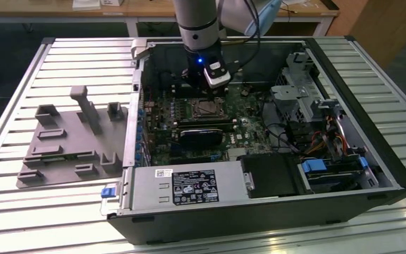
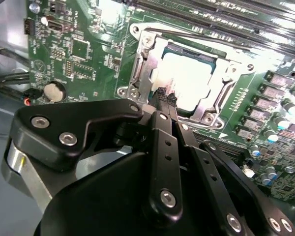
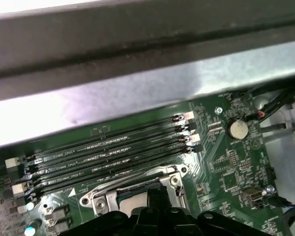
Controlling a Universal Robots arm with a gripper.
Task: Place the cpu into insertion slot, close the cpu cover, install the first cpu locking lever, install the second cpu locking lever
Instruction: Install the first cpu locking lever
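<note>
The cpu (image 2: 191, 78) lies flat in the insertion slot (image 1: 206, 108), its pale metal top showing bright through the cut-out of the cpu cover (image 2: 146, 69). The silver cover frame lies down around the chip. In the second wrist view my gripper (image 2: 166, 96) is shut with nothing between its black fingertips, which hover at the socket's edge just beside the frame. In the exterior view the gripper (image 1: 214, 91) hangs straight down over the socket inside the open computer case. I cannot tell how the locking levers stand. The first wrist view shows the socket's corner (image 3: 172, 178) just past the fingers (image 3: 157, 196).
Long memory slots (image 3: 108, 157) run beside the socket, with the case wall (image 3: 137, 93) just beyond. A black card (image 1: 203, 136) and the power supply (image 1: 188, 185) lie nearer the front. Cables and drive bays (image 1: 316, 137) fill the exterior view's right. A grey fixture plate (image 1: 69, 143) sits outside the case.
</note>
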